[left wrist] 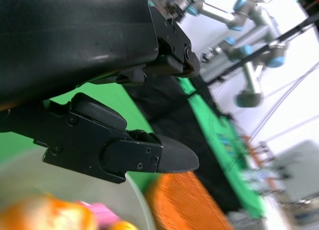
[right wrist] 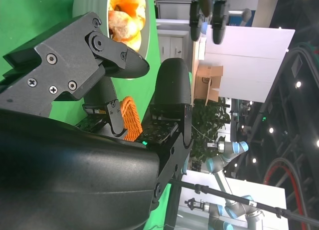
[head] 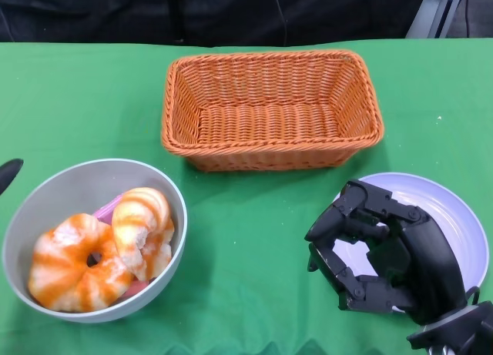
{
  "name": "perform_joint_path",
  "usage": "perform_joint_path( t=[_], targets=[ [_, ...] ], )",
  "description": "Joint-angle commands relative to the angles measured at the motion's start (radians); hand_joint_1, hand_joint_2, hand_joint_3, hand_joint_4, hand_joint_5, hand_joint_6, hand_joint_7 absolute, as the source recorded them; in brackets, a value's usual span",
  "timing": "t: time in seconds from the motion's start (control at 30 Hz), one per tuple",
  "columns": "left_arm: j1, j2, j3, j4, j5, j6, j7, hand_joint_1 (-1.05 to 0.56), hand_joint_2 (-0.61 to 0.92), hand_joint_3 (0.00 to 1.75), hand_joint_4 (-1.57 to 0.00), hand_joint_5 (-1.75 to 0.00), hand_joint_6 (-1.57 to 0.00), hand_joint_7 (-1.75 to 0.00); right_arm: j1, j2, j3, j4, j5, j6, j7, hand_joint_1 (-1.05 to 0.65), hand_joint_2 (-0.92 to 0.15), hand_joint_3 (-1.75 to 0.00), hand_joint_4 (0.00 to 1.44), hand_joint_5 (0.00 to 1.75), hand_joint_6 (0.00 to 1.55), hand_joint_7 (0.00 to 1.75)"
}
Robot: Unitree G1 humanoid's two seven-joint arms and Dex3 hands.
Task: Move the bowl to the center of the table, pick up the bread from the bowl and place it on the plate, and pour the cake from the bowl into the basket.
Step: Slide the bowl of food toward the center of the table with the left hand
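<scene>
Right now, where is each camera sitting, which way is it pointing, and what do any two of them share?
Head view: high on the robot, looking down at the table; shows basket, bowl, plate and the right hand over the plate.
Right wrist view: behind the right hand, facing across the table to the bowl.
Left wrist view: behind the left hand, close above the bowl.
All three show bowl and basket.

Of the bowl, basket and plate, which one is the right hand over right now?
The plate, the pale round dish at the table's right. The right hand hangs above its left part; the grey bowl and wicker basket lie apart from it.
</scene>
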State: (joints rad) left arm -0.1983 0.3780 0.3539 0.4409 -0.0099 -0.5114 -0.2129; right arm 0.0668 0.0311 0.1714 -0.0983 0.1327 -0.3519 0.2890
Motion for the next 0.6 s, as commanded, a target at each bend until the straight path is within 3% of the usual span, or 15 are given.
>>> perform_joint_path(
  t=[0.03, 0.27, 0.6],
  targets=[
    [-0.030, 0.037, -0.014, 0.087, 0.026, -0.049, 0.036, -0.76, 0.92, 0.39, -0.28, -0.01, -0.27, 0.00, -0.004, -0.005, -0.004, 0.005, 0.005, -0.018, 0.002, -0.09, -0.50, -1.02, 0.74, 1.59, 0.69, 1.21],
    [-0.068, 0.068, -0.045, 0.246, 0.024, -0.096, 0.035, -0.74, 0.92, 0.39, -0.25, 0.00, -0.25, 0.00, -0.003, -0.006, -0.003, 0.003, -0.001, -0.017, -0.003, -0.10, -0.50, -1.02, 0.74, 1.58, 0.70, 1.21],
    [-0.073, 0.091, -0.089, 0.293, 0.078, -0.103, 0.078, -0.76, 0.92, 0.36, -0.21, 0.00, -0.25, 0.00, -0.003, -0.007, -0.002, 0.005, 0.006, -0.014, 0.005, -0.08, -0.51, -1.02, 0.73, 1.59, 0.69, 1.22]
  ],
)
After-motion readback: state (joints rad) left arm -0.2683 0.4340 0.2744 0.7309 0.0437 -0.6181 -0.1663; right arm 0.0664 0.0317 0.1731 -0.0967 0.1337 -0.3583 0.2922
